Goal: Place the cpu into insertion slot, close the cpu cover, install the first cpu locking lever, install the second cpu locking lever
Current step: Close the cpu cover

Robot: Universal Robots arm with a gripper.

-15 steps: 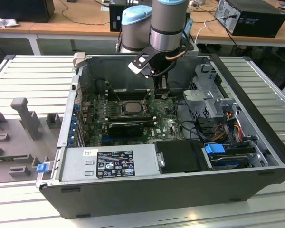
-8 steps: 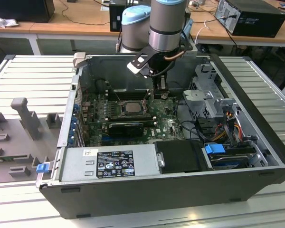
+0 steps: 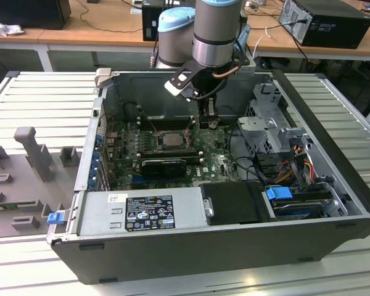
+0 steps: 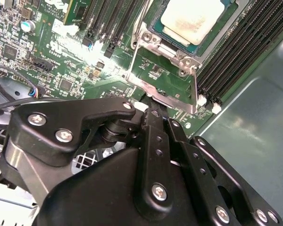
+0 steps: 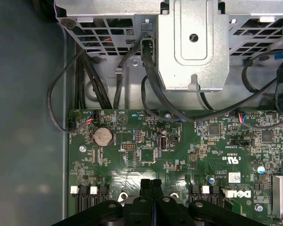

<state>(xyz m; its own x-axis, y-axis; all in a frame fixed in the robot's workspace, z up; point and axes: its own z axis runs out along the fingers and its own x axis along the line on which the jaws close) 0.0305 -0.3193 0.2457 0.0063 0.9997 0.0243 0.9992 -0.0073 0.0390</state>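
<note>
The cpu (image 4: 191, 21) lies silvery top up in the insertion slot (image 4: 156, 34) on the green board; the exterior view shows the cpu (image 3: 171, 139) mid-board. The cpu cover (image 4: 160, 93), a thin metal frame with a square window, stands tilted up and open beside the slot. My gripper (image 4: 160, 115) is shut, its two black fingers pressed together with the tips right at the cover's free edge. I cannot tell whether they pinch that edge. In the first wrist view the gripper (image 5: 151, 182) hangs low over the board; in the exterior view the gripper (image 3: 206, 114) sits just right of the slot.
Black memory slots (image 4: 240, 52) flank the socket. A metal drive cage (image 5: 193, 42) with black cables (image 5: 151, 84) stands to the right of the gripper in the exterior view. A long black card (image 3: 163, 165) and the power supply (image 3: 142, 213) lie toward the case front. Case walls (image 3: 320, 117) enclose everything.
</note>
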